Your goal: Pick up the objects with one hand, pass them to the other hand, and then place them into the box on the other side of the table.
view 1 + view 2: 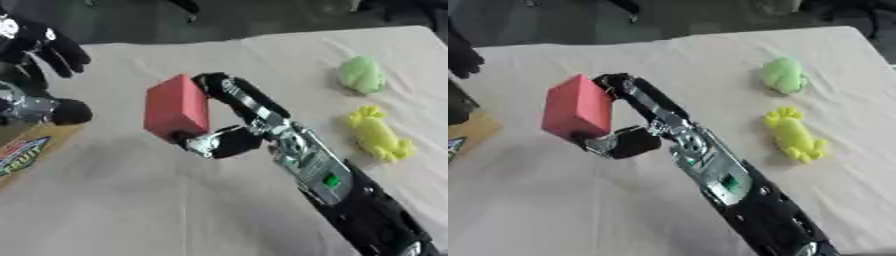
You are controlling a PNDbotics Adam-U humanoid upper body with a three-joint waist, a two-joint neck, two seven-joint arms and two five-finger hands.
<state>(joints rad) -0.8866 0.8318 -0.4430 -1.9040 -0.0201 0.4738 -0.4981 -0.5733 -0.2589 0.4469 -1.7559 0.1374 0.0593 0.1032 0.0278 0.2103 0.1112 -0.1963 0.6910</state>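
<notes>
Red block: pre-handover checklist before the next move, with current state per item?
1. Red block held by right hand, fingers above and thumb below: ok.
2. Block lifted off the table: ok.
3. Left hand in place to receive: not ok, it is up at the far left, apart from the block.
4. Left hand fingers open to take it: ok.
5. Box at the left edge: only a corner shows, so cannot tell whether it has room.
6. Green toy and yellow toy lie on the right side, off the path to the left: ok.
</notes>
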